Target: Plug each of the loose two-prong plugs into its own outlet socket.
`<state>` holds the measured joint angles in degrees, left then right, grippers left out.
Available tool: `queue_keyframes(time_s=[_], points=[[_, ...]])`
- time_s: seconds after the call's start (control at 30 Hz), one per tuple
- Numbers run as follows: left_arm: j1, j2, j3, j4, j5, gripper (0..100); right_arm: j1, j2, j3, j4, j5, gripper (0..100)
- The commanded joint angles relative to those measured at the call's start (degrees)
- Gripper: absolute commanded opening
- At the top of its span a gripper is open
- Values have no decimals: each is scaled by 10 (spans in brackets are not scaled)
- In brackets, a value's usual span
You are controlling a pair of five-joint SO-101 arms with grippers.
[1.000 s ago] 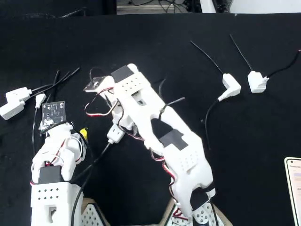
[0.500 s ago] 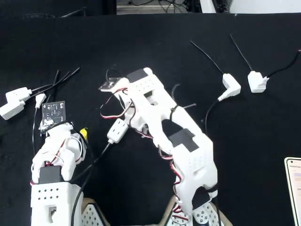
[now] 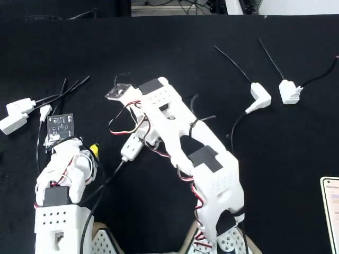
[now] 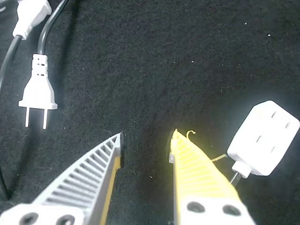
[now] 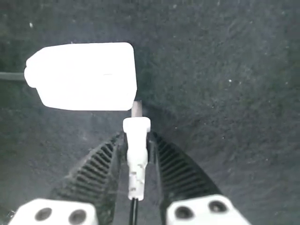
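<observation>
Insertion is the step in hand: the right pincer (image 5: 137, 137) is clamped on a white two-prong plug (image 5: 136, 157), its tip meeting the white outlet socket (image 5: 84, 77), which lies left of centre on the counter (image 3: 280, 174). Next, I judge, a straight push (the socket may slide). The left pincer (image 4: 146, 137) is part open, empty, near another loose plug (image 4: 37, 91). How deep the prongs sit is hidden; only one shows.

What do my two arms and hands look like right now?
The left hand pairs a yellow ribbed finger with a grey one; the right hand has black ribbed fingers. Left arm and right arm are white plastic with black patches and red wiring.
</observation>
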<state>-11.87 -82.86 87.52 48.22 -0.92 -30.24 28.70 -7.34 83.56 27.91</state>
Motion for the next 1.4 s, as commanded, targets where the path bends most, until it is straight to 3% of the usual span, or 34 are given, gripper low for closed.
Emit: queue_keyframes(time_s=[0.0, 0.27, 0.53, 0.83, 0.93, 1.1, 1.2, 1.37], points=[[-6, -6, -12, 4, 5, 177, -10, -19, -6, -15, 1, 11], [-6, -6, -12, 4, 5, 177, 8, -39, -7, 63, -1, 11], [-6, -6, -12, 4, 5, 177, 19, -104, 106, 14, 2, 11], [-6, -6, -11, 4, 5, 177, 63, -165, 65, 17, -3, 11], [-6, -6, -11, 4, 5, 177, 67, -239, 111, -35, -44, 11], [-6, -6, -11, 4, 5, 177, 10, -388, 295, -192, -113, 11], [-6, -6, -11, 4, 5, 177, -25, -453, 403, -265, -118, 11], [-5, -6, -11, 4, 5, 177, -7, -471, 503, -305, -114, 11]])
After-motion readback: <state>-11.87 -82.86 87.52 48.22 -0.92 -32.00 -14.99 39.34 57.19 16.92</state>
